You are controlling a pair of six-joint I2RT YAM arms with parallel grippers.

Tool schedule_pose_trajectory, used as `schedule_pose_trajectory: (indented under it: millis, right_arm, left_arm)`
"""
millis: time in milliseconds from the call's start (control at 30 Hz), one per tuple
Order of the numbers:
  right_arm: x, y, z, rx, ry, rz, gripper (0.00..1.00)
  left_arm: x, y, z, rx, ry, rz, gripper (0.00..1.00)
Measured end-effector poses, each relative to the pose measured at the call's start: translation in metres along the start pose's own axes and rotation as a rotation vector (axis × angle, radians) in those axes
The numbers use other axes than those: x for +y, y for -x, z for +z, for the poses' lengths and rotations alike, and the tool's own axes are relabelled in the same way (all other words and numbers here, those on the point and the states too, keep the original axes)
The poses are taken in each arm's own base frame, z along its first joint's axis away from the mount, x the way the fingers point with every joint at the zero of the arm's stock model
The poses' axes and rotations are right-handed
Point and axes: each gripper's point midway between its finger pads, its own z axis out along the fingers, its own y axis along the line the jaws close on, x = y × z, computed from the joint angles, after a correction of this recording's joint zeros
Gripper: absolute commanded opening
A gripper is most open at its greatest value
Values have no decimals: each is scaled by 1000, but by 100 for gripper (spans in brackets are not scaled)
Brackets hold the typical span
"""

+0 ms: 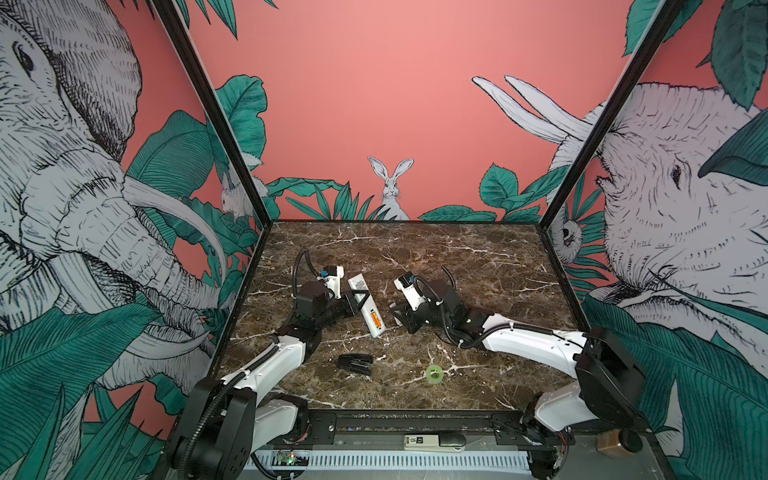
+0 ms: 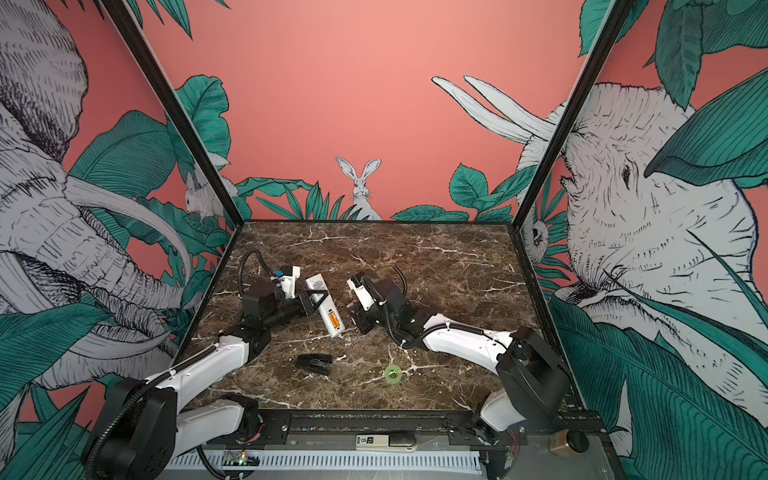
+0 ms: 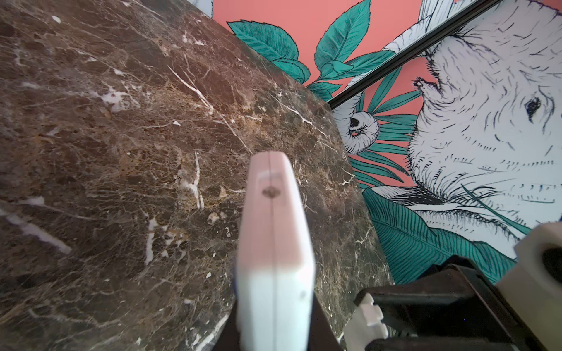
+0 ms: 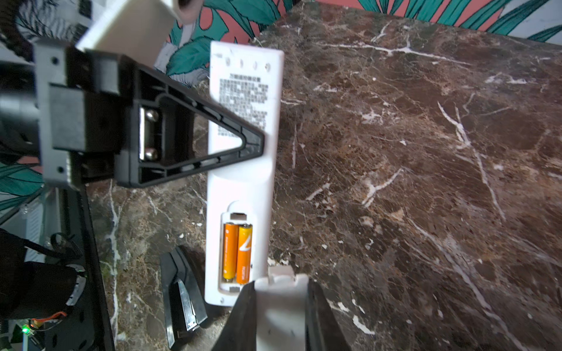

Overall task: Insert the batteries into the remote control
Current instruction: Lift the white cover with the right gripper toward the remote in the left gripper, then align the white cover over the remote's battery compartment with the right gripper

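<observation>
Evidently, the left pincer (image 4: pixel 257 142) clamped the remote control (image 4: pixel 243 185) back-up over the surface (image 4: pixel 395 152) to steady it, both batteries (image 4: pixel 237 252) seated in its open bay. The right pincer (image 4: pixel 279 319) gripped the white cover (image 4: pixel 281 285) beside that bay, likely for closing.

A dark brown marble worktop (image 1: pixel 436 257), veined in white, carries a black stapler (image 1: pixel 354 364) near its front edge. To the stapler's right, apart from it, a translucent green tape ring (image 1: pixel 435 372) lies flat on the stone. Pink walls with teal leaves enclose the worktop: a white rabbit (image 1: pixel 390 187) is drawn on the back wall, and a large elephant (image 1: pixel 70 199) on each side wall. Below the front edge, a small white device (image 1: pixel 434 441) with a printed label lies on the black rail. The right wrist view shows a small white cover piece (image 4: pixel 281 304) with a tab at one end.
</observation>
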Motion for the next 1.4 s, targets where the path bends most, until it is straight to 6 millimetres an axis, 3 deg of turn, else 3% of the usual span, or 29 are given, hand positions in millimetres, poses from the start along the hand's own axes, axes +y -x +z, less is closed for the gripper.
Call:
schedule_pose_trajectory:
  millis: [533,833,1400]
  right_arm:
    - [16,19,2,-122,65,49,19]
    - [20,5,16,-85,75,51,19]
    - [25,9,23,-91,80,44,17]
  left_arm:
    - [-12,9,-2,-35,-51,-22,0]
    - [-13,10,-2,-42,-57,-35,0]
    - [-14,10,-2,-37,-62,-40,0]
